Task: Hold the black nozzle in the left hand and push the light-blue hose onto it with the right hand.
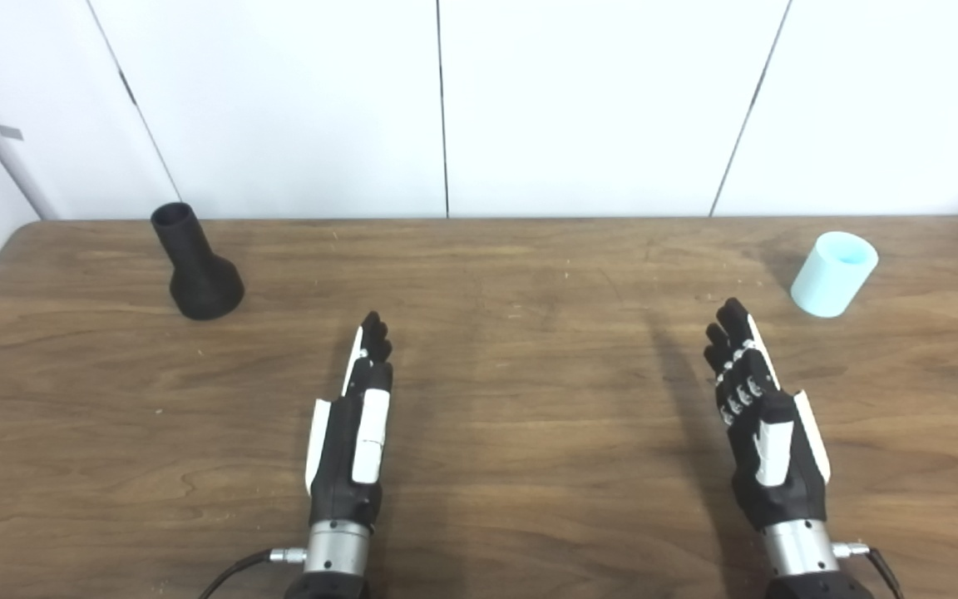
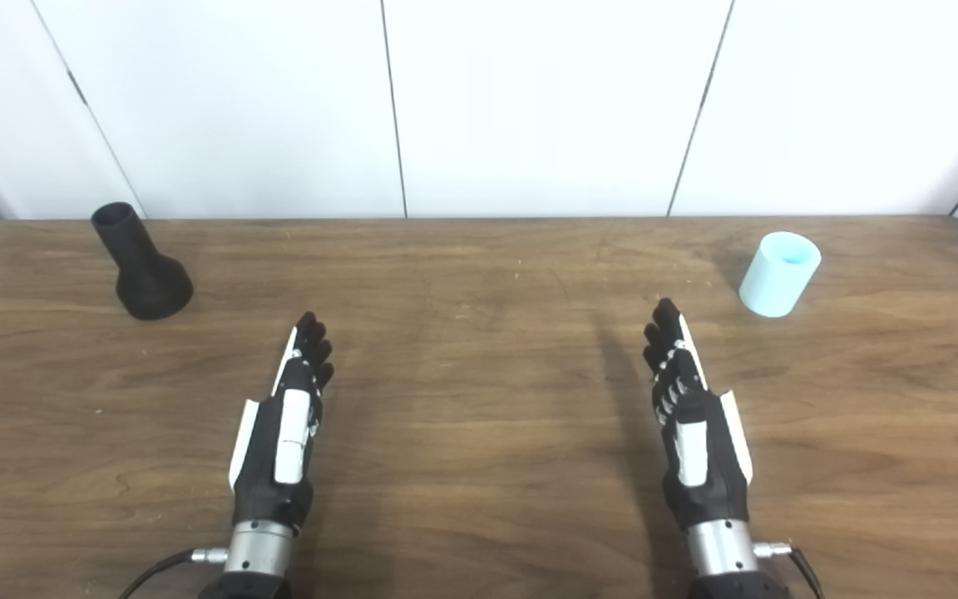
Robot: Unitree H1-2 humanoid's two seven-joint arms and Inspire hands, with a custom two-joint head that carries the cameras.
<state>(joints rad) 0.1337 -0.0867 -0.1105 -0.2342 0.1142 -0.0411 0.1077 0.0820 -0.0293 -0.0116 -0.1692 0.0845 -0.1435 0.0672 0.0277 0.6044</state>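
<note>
The black nozzle (image 1: 195, 264) stands upright on its wide base at the far left of the wooden table (image 1: 512, 366), narrow mouth tilted up and back. The light-blue hose piece (image 1: 833, 274), a short open cylinder, stands at the far right. My left hand (image 1: 356, 420) hovers over the near middle of the table, fingers straight and extended, holding nothing, well to the right of and nearer than the nozzle. My right hand (image 1: 758, 412) is likewise open and empty, nearer than the hose and a little to its left.
White wall panels (image 1: 446, 108) rise right behind the table's far edge. The table's rounded corners show at far left and far right. Cables trail from both wrists at the bottom edge.
</note>
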